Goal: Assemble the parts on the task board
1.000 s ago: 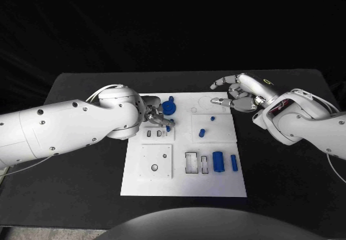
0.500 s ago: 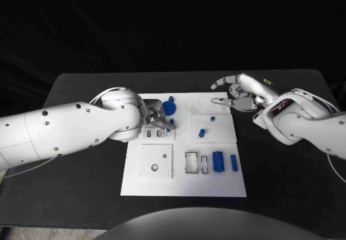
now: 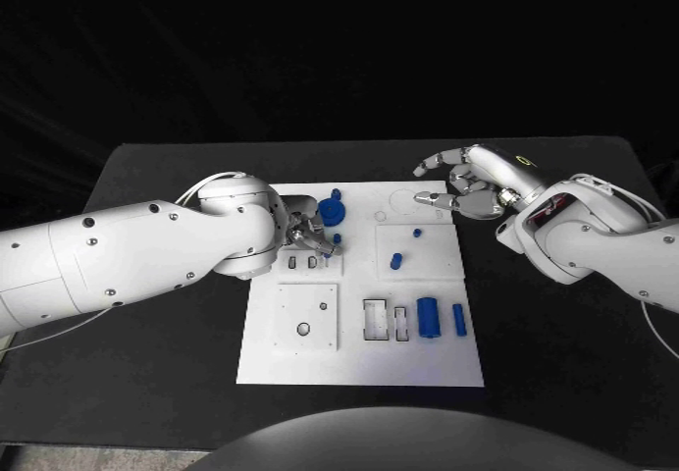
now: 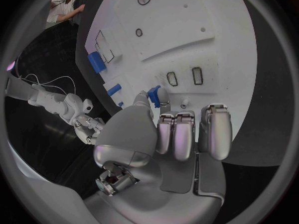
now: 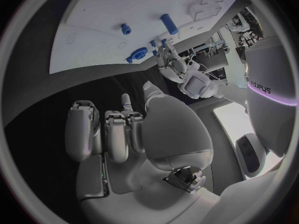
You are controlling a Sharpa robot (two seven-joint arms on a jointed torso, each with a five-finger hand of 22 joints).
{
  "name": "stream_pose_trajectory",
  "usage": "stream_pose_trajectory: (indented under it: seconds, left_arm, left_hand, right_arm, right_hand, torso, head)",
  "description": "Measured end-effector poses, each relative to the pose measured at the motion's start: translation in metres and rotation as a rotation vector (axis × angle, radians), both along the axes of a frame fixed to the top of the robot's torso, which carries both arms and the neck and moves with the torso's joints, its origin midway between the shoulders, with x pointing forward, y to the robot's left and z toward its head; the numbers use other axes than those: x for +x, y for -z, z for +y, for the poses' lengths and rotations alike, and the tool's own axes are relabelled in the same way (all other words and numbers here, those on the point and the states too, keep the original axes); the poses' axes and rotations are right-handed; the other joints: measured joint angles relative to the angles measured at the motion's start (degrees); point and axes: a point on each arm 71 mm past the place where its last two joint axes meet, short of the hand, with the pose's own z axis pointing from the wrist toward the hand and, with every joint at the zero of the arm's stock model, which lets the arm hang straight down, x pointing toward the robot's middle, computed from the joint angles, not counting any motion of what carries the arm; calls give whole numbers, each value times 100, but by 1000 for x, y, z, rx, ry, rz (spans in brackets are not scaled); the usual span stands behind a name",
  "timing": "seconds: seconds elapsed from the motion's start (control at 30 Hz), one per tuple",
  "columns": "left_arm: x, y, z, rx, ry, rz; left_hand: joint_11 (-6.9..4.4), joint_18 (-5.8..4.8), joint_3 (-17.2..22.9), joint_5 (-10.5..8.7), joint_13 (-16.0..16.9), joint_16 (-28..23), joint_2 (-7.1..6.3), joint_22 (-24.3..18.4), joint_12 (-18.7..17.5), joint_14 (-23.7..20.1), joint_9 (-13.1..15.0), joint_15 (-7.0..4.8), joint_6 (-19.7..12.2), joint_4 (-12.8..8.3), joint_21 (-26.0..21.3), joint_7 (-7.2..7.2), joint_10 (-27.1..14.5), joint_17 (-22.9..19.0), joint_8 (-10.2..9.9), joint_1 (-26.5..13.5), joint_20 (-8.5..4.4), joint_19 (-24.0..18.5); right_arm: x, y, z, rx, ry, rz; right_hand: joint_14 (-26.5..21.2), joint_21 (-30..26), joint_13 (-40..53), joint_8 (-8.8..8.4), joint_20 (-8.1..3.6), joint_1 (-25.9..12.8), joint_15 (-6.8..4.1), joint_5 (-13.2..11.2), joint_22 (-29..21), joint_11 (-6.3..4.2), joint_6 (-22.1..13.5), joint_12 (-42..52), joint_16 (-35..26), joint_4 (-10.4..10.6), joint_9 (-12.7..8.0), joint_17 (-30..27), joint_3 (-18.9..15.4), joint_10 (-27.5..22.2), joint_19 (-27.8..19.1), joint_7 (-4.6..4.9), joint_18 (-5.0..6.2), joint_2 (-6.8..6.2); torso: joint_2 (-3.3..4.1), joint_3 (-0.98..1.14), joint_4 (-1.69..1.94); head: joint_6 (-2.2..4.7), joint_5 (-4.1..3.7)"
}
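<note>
Left robot hand (image 3: 310, 235) is down over the upper left of the task board (image 3: 361, 358), and in the left wrist view a small blue part (image 4: 154, 95) sits pinched between thumb and a fingertip, just above the pair of small rectangular slots (image 4: 184, 77). The other fingers (image 4: 187, 132) are curled in side by side. In the head view the big white left arm (image 3: 128, 255) covers the board's left edge and hides most of that pinch.

Right beside the left robot hand, a round blue part (image 3: 333, 210) sits on the board near its top edge. Across the board, the right robot hand (image 3: 460, 186) hovers at the upper right corner, thumb and index finger held out with a clear gap between the tips, nothing in them.

Middle of the board: a tiny blue peg (image 3: 418, 234) and a short blue cylinder (image 3: 396, 261) on the raised square plate. Lower down, a wide blue block (image 3: 428, 317) and a slim blue bar (image 3: 460, 319) lie side by side, next to two open rectangular pockets (image 3: 375, 319). All of it on the black tabletop (image 3: 566, 343).
</note>
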Motion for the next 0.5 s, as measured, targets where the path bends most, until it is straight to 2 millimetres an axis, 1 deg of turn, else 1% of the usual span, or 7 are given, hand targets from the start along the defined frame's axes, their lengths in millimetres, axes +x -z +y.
stream_pose_trajectory:
  seconds: [0.03, 0.07, 0.17, 0.23, 0.33, 0.4, 0.5]
  left_arm:
    - [0, 0, 0, 0, 0, 0]
    - [0, 0, 0, 0, -1, 0]
    - [0, 0, 1, -1, -2, 1]
    - [0, 1, 1, -2, -2, 2]
    - [1, 1, 1, -3, -2, 4]
    - [1, 1, 1, -4, -3, 5]
    - [1, 1, 2, -5, -4, 6]
  left_hand:
    - [0, 0, 8, 46, 0, 0, 5, 0, -1, 3, 13, -2, 0, 8, 0, 0, 0, 0, -2, 5, -4, -4]
    - [0, 0, 32, 81, 0, 0, 8, 0, -3, 12, 24, -11, 0, 0, 0, 0, 0, 0, -26, 8, -20, -20]
    - [0, -1, 62, 177, 0, 0, -7, 0, -12, 16, 53, -25, 0, 17, -20, 0, 0, 0, -62, 38, -20, -20]
    - [0, 0, 69, 203, 0, 0, 0, 3, -21, 0, 63, -40, 0, 25, -21, 0, 0, 1, -75, 45, -20, -20]
    - [0, -1, 109, 273, 0, 0, 2, 4, -22, 0, 81, -40, 0, 33, -21, 0, 0, 5, -112, 47, -20, -20]
    - [0, 0, 142, 363, 0, 0, -24, 4, -23, 0, 107, -41, 11, 44, -21, -11, 0, 5, -149, 83, -20, -20]
    - [0, 0, 213, 503, 0, 0, -39, 4, -23, 0, 147, -40, 20, 59, -44, -20, 0, 5, -201, 127, -41, -41]
  right_arm:
    - [0, 0, 0, 0, 1, 1]
    - [0, 0, 0, -1, 1, 2]
    - [0, 0, 0, -2, 3, 4]
    - [1, 1, 0, -3, 4, 7]
    - [1, 1, -1, -5, 5, 10]
    - [1, 1, -1, -6, 6, 13]
    - [1, 2, -1, -8, 8, 16]
  right_hand:
    - [0, 0, 0, 0, 0, -8, 0, 20, 0, 0, 15, 0, 0, 0, -6, 0, 0, 0, 0, 15, 0, 8]
    - [0, 0, 0, 0, 0, 2, 0, 48, 0, 0, 21, 0, 0, 0, -15, 0, 0, 0, 0, 21, 0, 48]
    - [0, 0, 0, 0, 0, 0, 0, 120, 0, 0, 39, 0, 0, 0, -30, 0, 0, 0, 0, 2, 0, 46]
    - [0, 0, 0, 0, 0, 30, 0, 177, 0, 0, 59, 0, 0, 0, -44, 0, 0, 0, 0, 22, 0, 76]
    - [0, 0, 0, 0, 0, 30, 0, 243, 0, 0, 78, 0, 0, 0, -65, 0, 0, 0, 0, 4, 0, 76]
    - [0, 0, -1, 0, 0, 53, 0, 298, -1, 0, 98, 0, 0, -10, -79, 0, 10, 0, 0, 24, 0, 98]
    - [0, 0, -1, 0, 0, 53, 0, 333, -1, 0, 98, 0, 0, -17, -89, 0, 17, 0, 0, 24, 0, 99]
  torso:
    - [0, 1, 1]
    - [0, 0, 1]
    - [0, -3, 1]
    - [0, -3, 1]
    - [0, -4, 2]
    - [0, -5, 2]
    - [0, -7, 2]
  head:
    - [0, -1]
    - [0, -1]
    - [0, -1]
    - [0, -4]
    - [0, -9]
    - [0, -13]
    - [0, -16]
